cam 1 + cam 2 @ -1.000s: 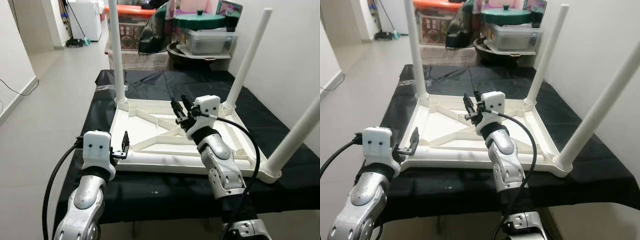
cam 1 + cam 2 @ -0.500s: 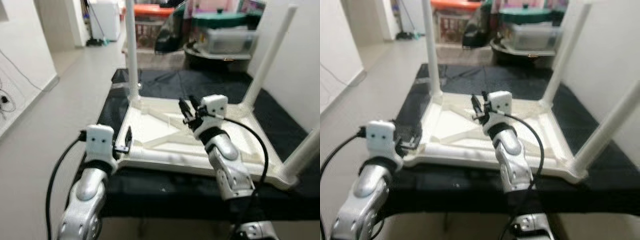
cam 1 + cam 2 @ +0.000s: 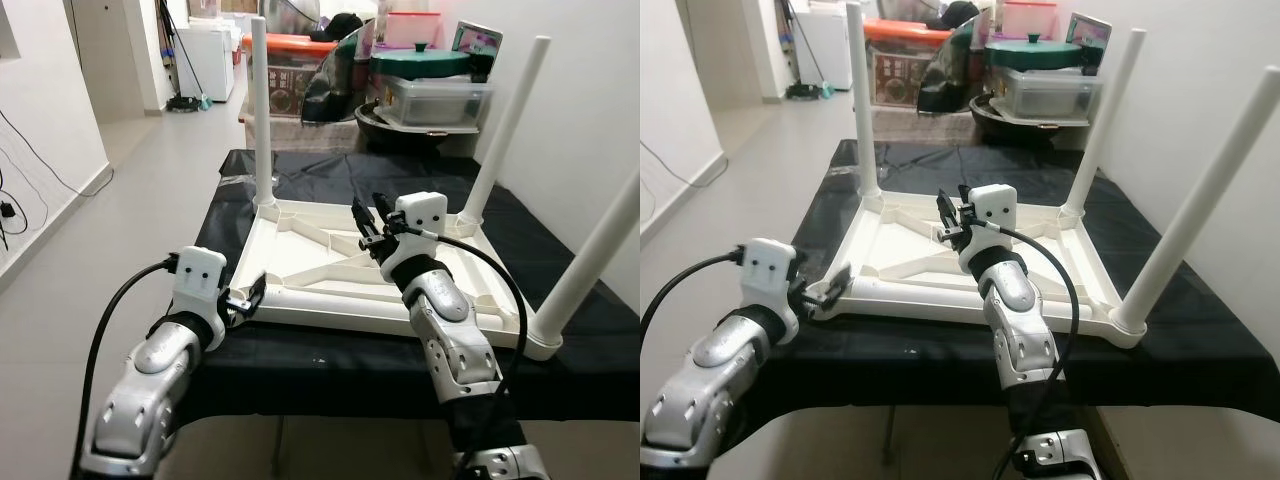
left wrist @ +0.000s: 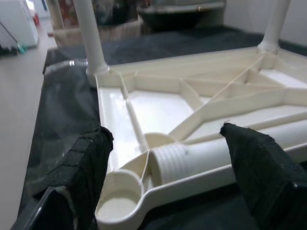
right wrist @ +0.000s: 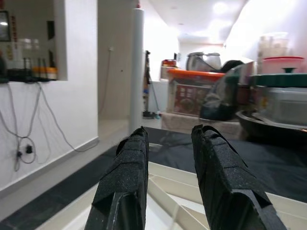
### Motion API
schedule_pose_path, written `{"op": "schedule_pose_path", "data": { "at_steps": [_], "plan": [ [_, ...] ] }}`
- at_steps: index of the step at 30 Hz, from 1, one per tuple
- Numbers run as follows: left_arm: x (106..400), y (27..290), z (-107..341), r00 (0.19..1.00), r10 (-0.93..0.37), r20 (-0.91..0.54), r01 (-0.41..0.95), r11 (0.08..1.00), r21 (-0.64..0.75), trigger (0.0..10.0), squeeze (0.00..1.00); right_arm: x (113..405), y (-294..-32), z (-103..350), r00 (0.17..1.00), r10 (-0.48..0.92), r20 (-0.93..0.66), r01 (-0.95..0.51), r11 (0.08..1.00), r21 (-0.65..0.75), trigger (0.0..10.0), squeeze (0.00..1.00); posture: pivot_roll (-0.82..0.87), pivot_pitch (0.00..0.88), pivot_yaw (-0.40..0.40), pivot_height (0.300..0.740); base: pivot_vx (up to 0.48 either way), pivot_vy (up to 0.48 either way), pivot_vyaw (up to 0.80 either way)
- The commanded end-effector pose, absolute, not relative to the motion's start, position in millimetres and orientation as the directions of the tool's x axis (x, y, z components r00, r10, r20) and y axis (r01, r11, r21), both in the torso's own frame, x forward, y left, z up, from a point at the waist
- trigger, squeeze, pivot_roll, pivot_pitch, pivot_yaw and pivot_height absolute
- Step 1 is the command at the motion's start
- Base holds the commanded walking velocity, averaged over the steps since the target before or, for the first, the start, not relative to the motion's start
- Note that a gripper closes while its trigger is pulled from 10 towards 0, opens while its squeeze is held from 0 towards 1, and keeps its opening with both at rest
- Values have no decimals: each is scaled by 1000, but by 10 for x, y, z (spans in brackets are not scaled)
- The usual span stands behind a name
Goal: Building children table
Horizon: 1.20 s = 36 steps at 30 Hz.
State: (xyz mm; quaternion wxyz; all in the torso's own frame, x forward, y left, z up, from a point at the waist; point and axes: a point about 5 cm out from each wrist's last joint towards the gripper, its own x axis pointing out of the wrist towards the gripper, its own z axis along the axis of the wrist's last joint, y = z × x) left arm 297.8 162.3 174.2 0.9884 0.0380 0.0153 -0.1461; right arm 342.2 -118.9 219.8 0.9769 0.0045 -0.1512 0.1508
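Overhead, a white table (image 3: 370,265) lay upside down on a black cloth (image 3: 560,250), 3 legs upright. Left gripper (image 3: 243,301) hovered at its near-left corner; right gripper (image 3: 368,222) hung above the frame. Left wrist: fingers (image 4: 86,163) spread wide around a loose leg (image 4: 225,151) beside an empty socket (image 4: 117,203). Right wrist: fingers (image 5: 124,191) narrowly parted, holding nothing.

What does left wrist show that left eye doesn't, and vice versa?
Left wrist: the threaded end of the loose leg lying beside the empty corner socket, between the open left gripper's fingers.
Left eye: three legs standing upright, e.g., right gripper over the frame, storage bins behind.
Both: upturned white tabletop on black cloth.
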Motion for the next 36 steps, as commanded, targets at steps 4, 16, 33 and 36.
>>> {"op": "schedule_pose_path", "data": {
  "at_steps": [4,16,33,36],
  "plan": [
    [3057,1682,1673,931,-353,-93,357,933,36,10000,0,3371,-1218,2178,919,279,278,-280,959,-34,10000,0,106,46,-43,740,0,0,0],
    [3364,1795,1763,882,-452,-133,442,892,-97,10000,0,3253,-1239,2143,927,274,257,-276,961,-29,10000,0,90,106,-28,740,0,0,0],
    [3626,1941,1608,806,-539,-243,378,785,-490,10000,0,3213,-1284,2186,933,282,226,-281,959,-38,10000,0,72,123,-30,740,0,0,0],
    [3631,1946,1567,800,-542,-257,370,783,-500,10000,0,3207,-1294,2189,934,279,223,-278,960,-38,10000,0,66,124,-29,740,0,0,0]
  ]
}}
